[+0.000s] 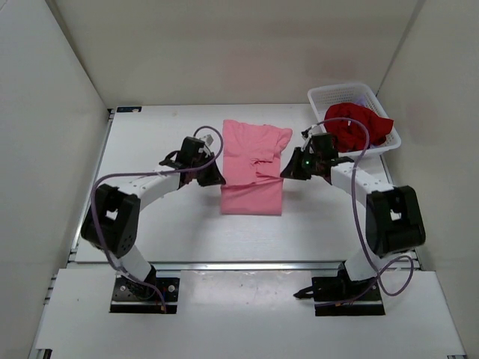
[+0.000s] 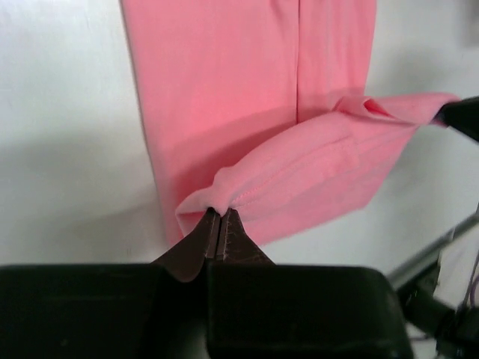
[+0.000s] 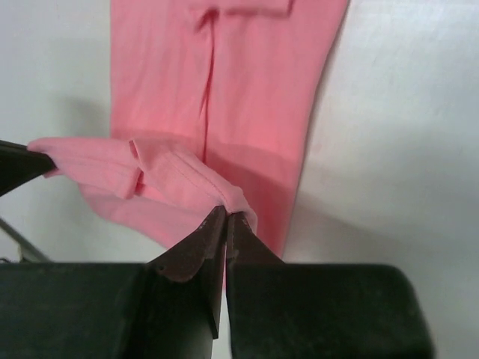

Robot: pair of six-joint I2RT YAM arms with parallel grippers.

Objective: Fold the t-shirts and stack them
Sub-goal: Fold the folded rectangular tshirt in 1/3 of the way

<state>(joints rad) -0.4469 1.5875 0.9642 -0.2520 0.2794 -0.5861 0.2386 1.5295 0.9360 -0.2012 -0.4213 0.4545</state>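
The pink t-shirt lies on the white table, folded into a long strip. My left gripper is shut on the strip's left edge. My right gripper is shut on its right edge. Together they hold one end of the strip lifted and doubled back over the rest, as both wrist views show. The dark red t-shirt lies bunched in the white mesh basket at the back right. A sliver of lavender fabric shows behind it in the basket.
The basket stands right behind the right arm's wrist. White walls close the table on the left, back and right. The table's front edge runs just ahead of the arm bases.
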